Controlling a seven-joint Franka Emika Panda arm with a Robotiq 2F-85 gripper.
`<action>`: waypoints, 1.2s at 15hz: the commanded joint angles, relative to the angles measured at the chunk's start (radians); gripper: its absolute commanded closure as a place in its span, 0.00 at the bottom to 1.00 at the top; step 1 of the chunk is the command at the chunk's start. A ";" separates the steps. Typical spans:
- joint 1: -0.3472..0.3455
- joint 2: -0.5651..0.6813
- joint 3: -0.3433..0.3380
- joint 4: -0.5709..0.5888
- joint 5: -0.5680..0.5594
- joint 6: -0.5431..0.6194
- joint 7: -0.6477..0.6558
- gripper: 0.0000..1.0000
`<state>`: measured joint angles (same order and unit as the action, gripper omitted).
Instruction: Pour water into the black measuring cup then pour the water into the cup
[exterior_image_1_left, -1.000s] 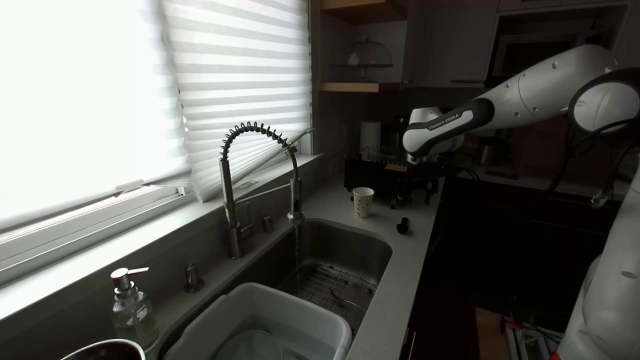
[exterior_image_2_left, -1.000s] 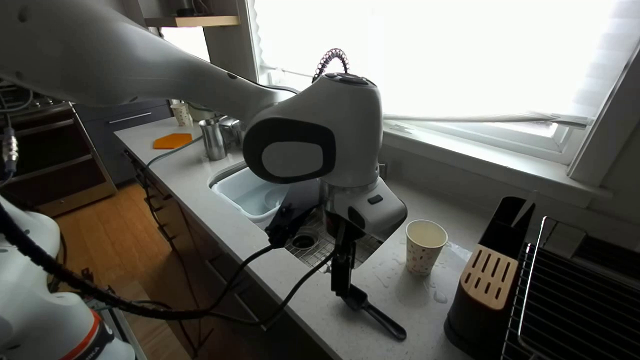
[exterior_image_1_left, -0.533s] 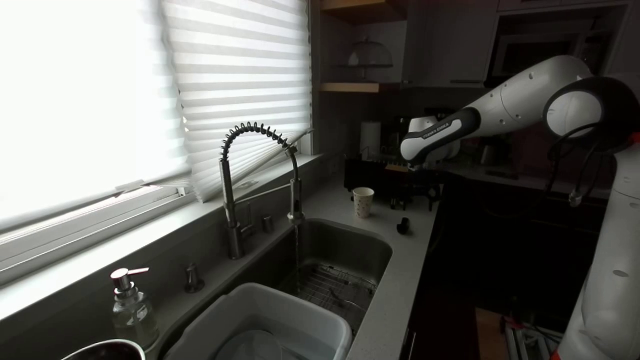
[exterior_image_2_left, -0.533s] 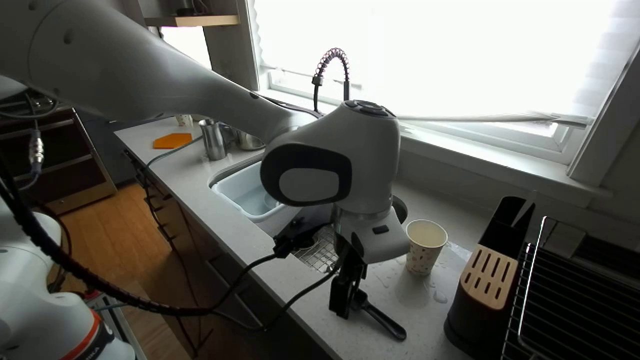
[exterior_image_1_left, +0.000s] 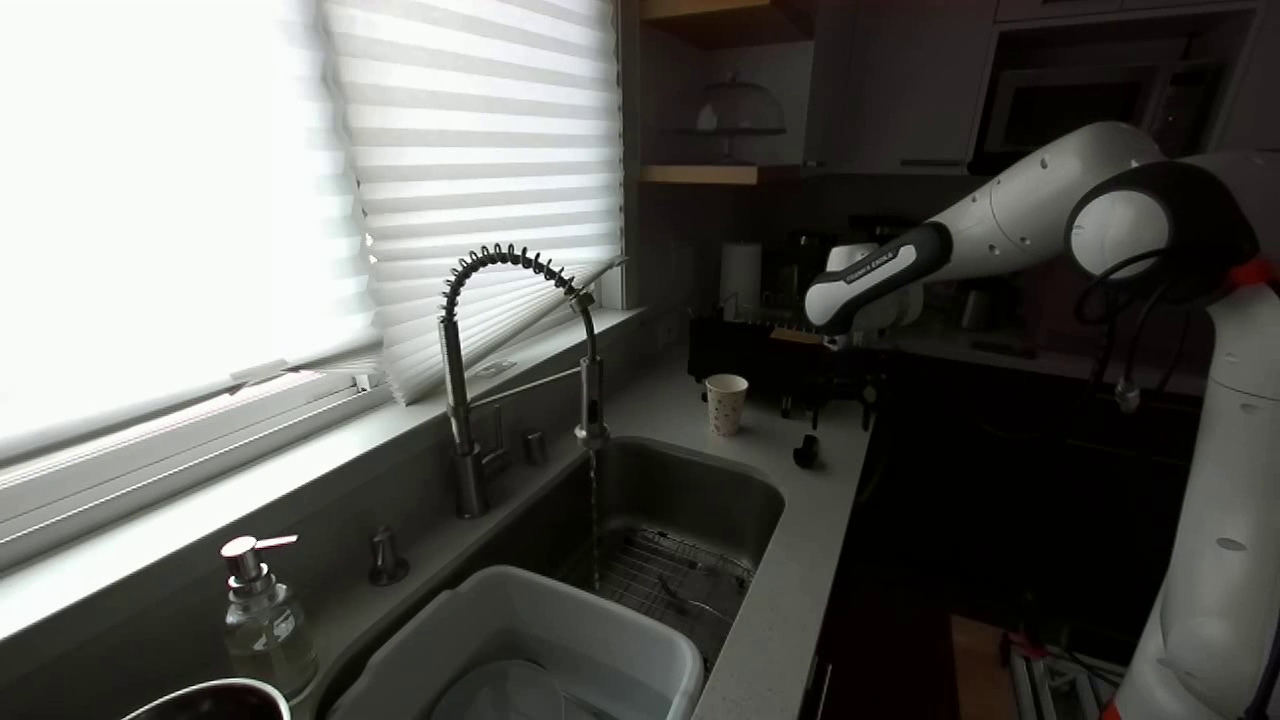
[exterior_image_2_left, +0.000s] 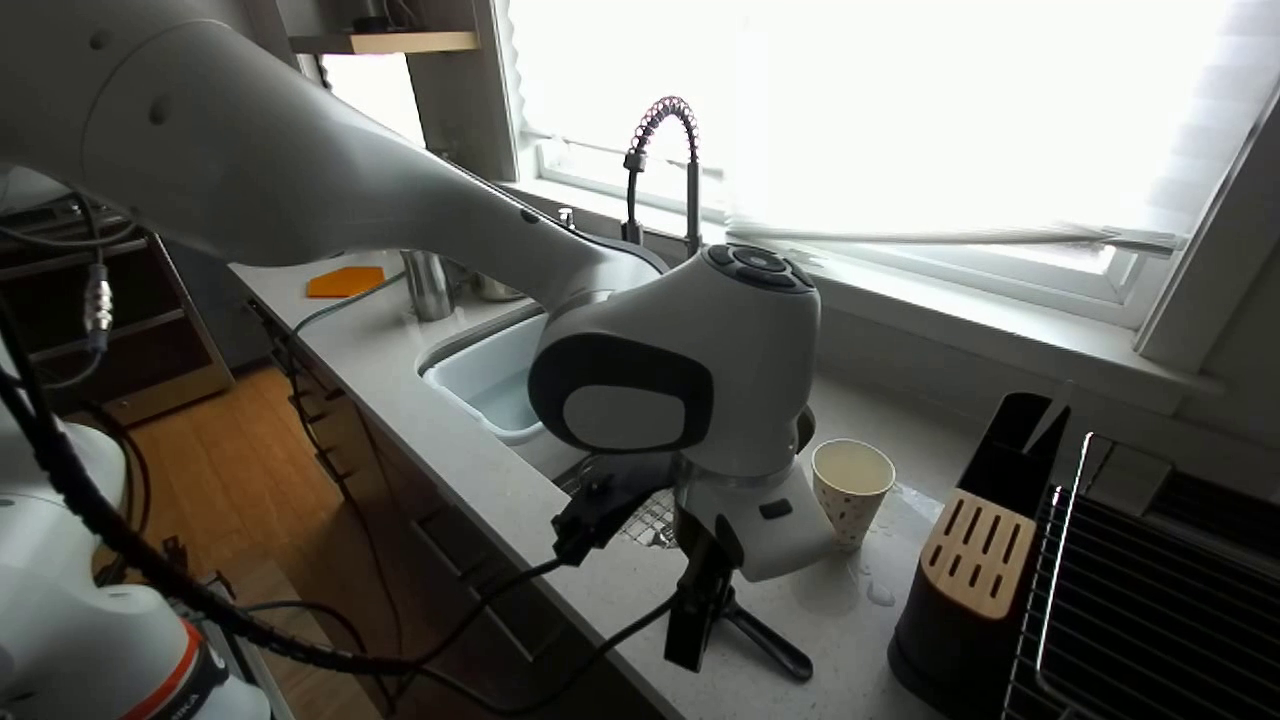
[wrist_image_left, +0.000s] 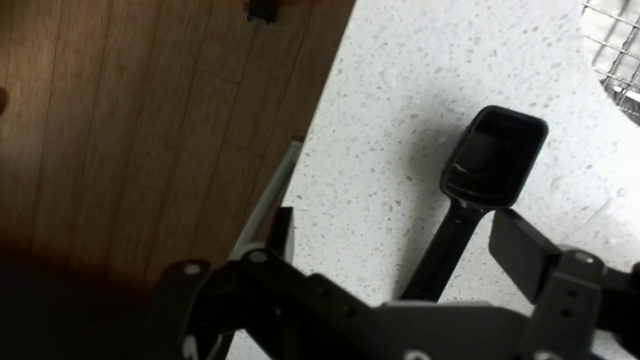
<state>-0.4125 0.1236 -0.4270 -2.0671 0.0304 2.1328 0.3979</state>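
The black measuring cup (wrist_image_left: 492, 155) lies on the counter with its bowl facing up in the wrist view. Its handle runs down between my spread fingers, and the handle's end is hidden by the gripper. It is small and dark in an exterior view (exterior_image_1_left: 806, 452); in an exterior view its handle (exterior_image_2_left: 770, 643) shows, with the bowl hidden behind the gripper. My gripper (wrist_image_left: 395, 225) is open and empty above the handle, right finger nearer to it; it also shows in an exterior view (exterior_image_2_left: 700, 620). The pale speckled paper cup (exterior_image_1_left: 725, 405) stands upright beside the sink, also in an exterior view (exterior_image_2_left: 850, 495).
A thin water stream (exterior_image_1_left: 595, 510) runs from the coiled tap (exterior_image_1_left: 455, 390) into the sink. A grey tub (exterior_image_1_left: 600, 620) sits in the sink. A knife block (exterior_image_2_left: 975, 560) and a wire rack (exterior_image_2_left: 1160, 600) stand beyond the cup. The counter's front edge (wrist_image_left: 320, 105) is close.
The arm has come lower, and my gripper has moved down and away from the sink, near the measuring cup's handle. The measuring cup and the paper cup have not moved.
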 joint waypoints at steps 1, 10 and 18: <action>0.001 0.003 -0.002 0.004 0.002 -0.003 -0.003 0.00; -0.022 0.110 0.005 0.093 0.126 0.000 -0.062 0.00; -0.042 0.252 0.022 0.217 0.208 -0.035 -0.079 0.00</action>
<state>-0.4317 0.3212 -0.4191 -1.9078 0.2044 2.1312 0.3315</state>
